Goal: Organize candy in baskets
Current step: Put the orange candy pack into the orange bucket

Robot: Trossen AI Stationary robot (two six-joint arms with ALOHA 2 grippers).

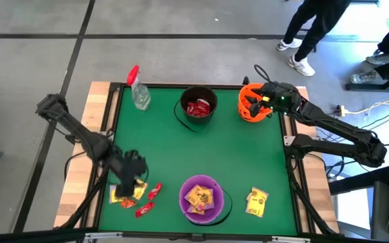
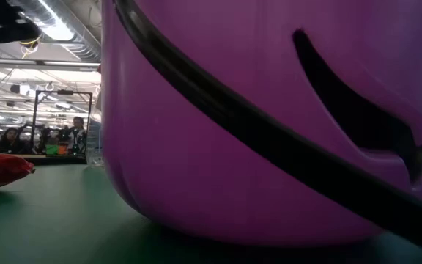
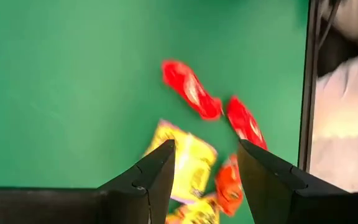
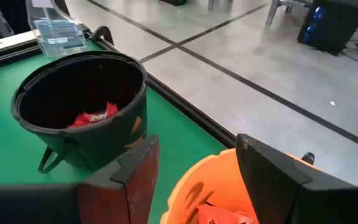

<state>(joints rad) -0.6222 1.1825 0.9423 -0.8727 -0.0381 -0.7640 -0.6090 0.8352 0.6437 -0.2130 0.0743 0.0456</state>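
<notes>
The left claw (image 3: 204, 171), fingers apart, hid part of a candy pile (image 3: 194, 165) beside the purple bucket (image 1: 202, 198); the right claw (image 4: 194, 171), also apart, hung over the orange bucket (image 4: 219, 199), whose contents were mostly cut off

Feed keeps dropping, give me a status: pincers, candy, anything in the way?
Left pincer open over loose candy. Right pincer open above orange bucket. Black bucket holds red packets; purple bucket holds yellow. Nothing blocking.

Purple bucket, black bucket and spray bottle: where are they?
Purple bucket (image 1: 216, 200): high view, its right rim.
Black bucket (image 1: 184, 113): high view, its left rim.
Spray bottle (image 1: 140, 96): high view, its clear body.
</notes>
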